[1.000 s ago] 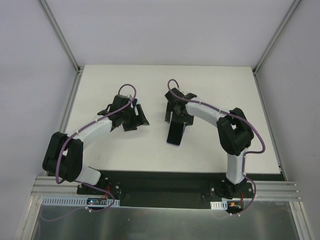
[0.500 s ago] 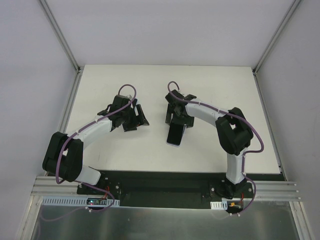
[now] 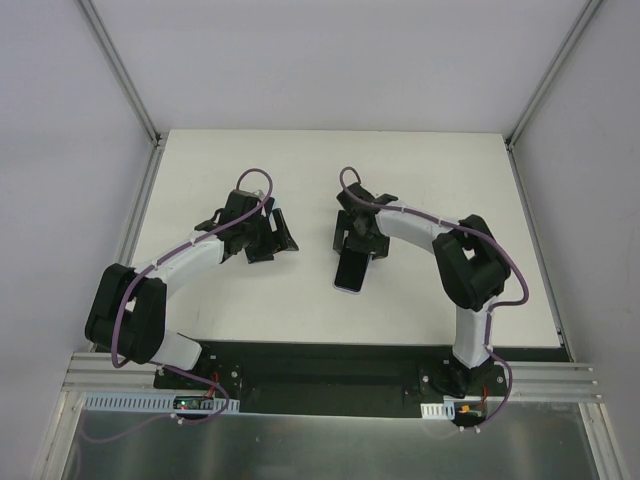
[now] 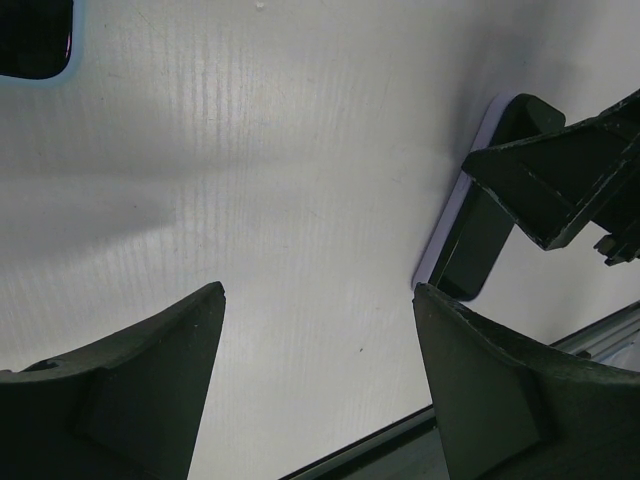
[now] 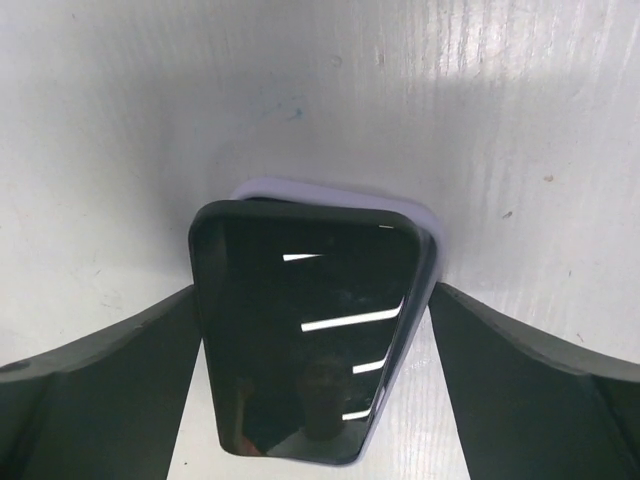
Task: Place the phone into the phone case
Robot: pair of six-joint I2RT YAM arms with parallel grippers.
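Note:
A black phone (image 5: 300, 340) lies screen up in a lavender phone case (image 5: 330, 190) on the white table. The case's rim shows along the phone's far and right edges. The phone's right side looks a little raised against the rim. My right gripper (image 5: 315, 290) is open and straddles the phone, one finger on each long side. In the top view it (image 3: 358, 245) covers the far end of the phone (image 3: 349, 272). My left gripper (image 3: 272, 240) is open and empty over bare table to the left. Its wrist view (image 4: 318, 290) shows the case (image 4: 440, 250) at the right.
A dark object with a rounded corner (image 4: 30, 40) sits at the top left edge of the left wrist view, cut off by the frame. The table's black front rail (image 3: 320, 355) runs along the near edge, and aluminium posts frame the back corners.
My right gripper has shifted slightly along the phone toward the near side. The left arm has not moved.

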